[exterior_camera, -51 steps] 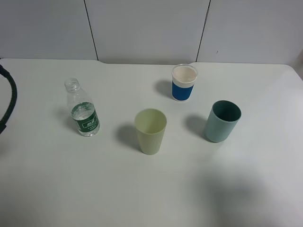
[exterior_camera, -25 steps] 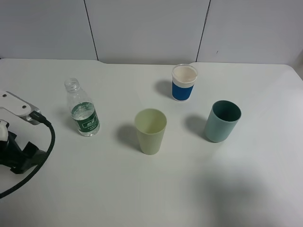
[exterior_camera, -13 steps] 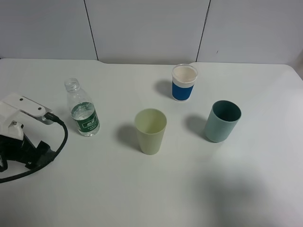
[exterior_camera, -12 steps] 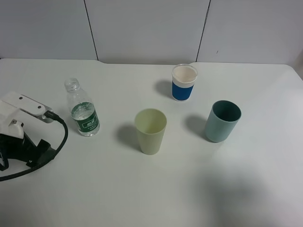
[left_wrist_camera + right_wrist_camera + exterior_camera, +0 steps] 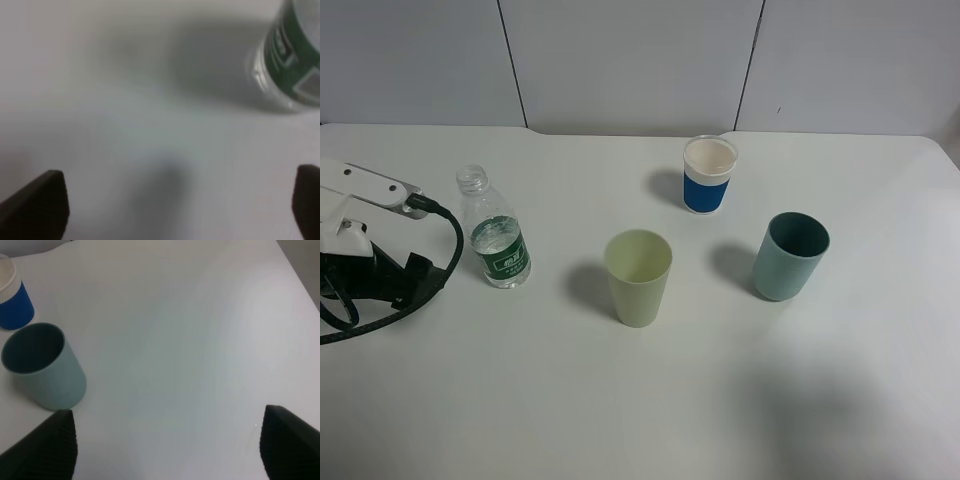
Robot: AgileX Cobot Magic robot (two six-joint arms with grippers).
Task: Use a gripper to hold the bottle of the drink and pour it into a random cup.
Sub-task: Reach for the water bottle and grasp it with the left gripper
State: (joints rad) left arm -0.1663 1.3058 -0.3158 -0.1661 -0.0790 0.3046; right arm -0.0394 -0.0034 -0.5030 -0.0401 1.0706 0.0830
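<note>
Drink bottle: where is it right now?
In the exterior high view, the bottle stands upright at the left, between the left gripper and the pale yellow-green cup.

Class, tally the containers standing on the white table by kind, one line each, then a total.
Clear plastic bottle with green label: 1
Plastic tumblers: 2 (pale yellow-green tumbler, teal-green tumbler)
White cup with blue band: 1
Total: 4

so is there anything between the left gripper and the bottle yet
Nothing. In the left wrist view only bare table lies between the open left gripper and the bottle, which stands off to one side of the jaws.
</note>
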